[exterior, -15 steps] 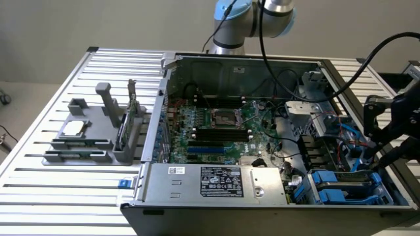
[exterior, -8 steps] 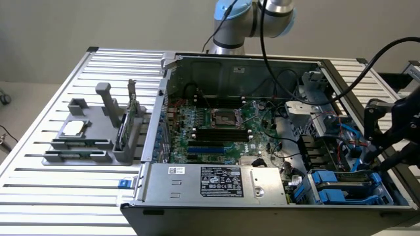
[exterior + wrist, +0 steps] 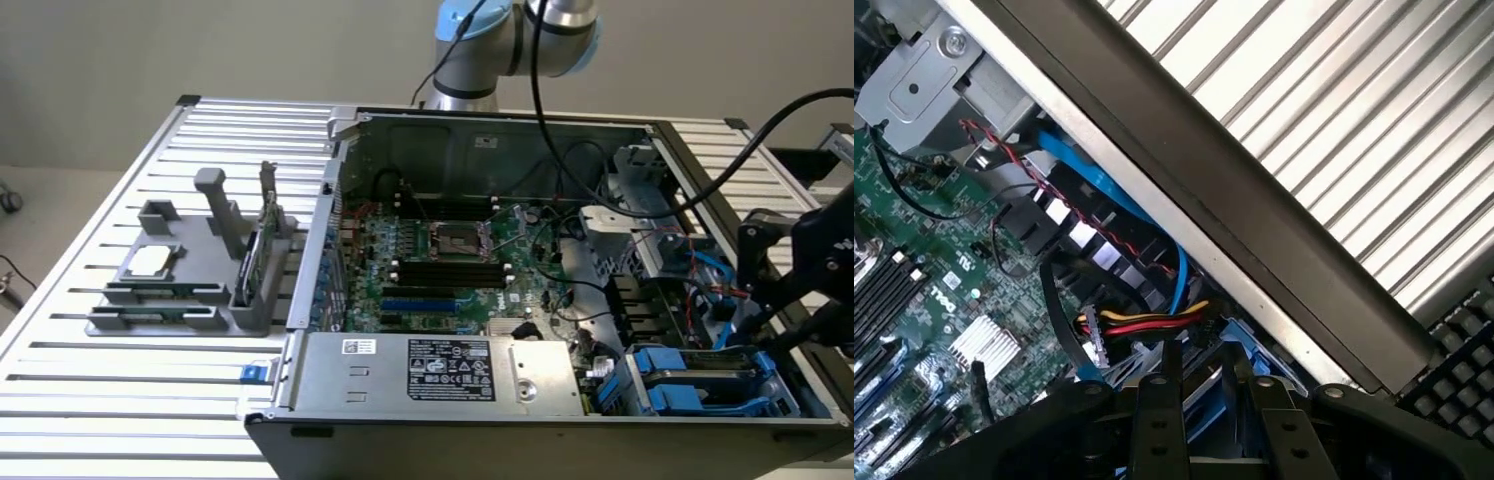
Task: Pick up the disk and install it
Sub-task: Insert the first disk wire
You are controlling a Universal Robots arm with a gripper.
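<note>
Open case (image 3: 481, 130) on slatted table (image 3: 80, 400). Disk (image 3: 701, 368) lies flat in the drive bay at the case's near corner on the exterior view's right. It has a blue carrier around it and sits near the power-supply box (image 3: 441, 370). Gripper (image 3: 771, 335) hangs at the case's right wall, just beside the disk; contact can't tell. Grip state can't tell, clenched or released. Wrist view: blue plastic under the gripper, red-yellow-black cable bundle (image 3: 1144, 322) and blue cable (image 3: 1094, 180) just beyond, motherboard (image 3: 944, 290) further in. Grey stand (image 3: 200, 290) with small chip (image 3: 150, 260) on the table at the exterior view's left, well apart from the disk.
</note>
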